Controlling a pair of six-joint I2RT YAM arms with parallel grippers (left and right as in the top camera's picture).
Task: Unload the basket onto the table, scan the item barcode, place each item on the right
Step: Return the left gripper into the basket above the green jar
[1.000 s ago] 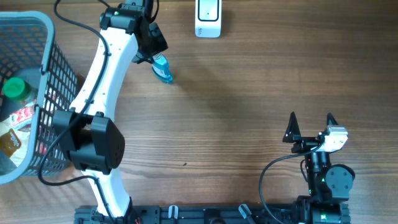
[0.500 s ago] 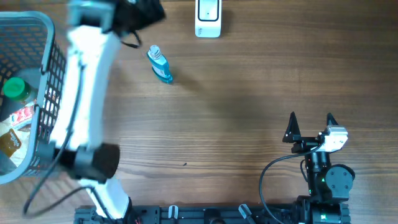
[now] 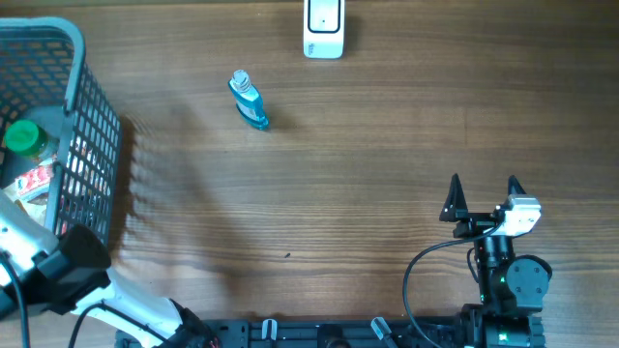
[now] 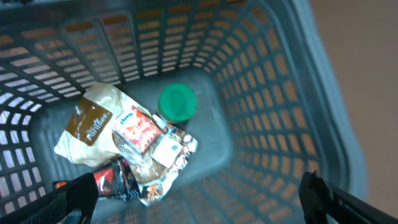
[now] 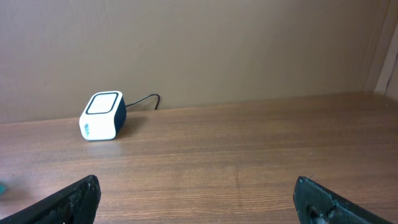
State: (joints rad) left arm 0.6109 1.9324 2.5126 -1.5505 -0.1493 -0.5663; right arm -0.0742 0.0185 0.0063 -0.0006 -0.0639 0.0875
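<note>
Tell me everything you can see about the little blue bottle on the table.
The blue bottle is small, seemingly clear plastic holding blue liquid, with a pale cap at its far-left end. It rests on the wooden table between the basket and the white scanner, slanted in the overhead view; upright or lying, I cannot tell. Nothing touches it.

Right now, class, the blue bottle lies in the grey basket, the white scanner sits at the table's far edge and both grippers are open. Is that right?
One slip: the overhead view shows the blue bottle on the table, outside the basket. The white scanner does sit at the far edge, and the left gripper and right gripper are open.
</note>
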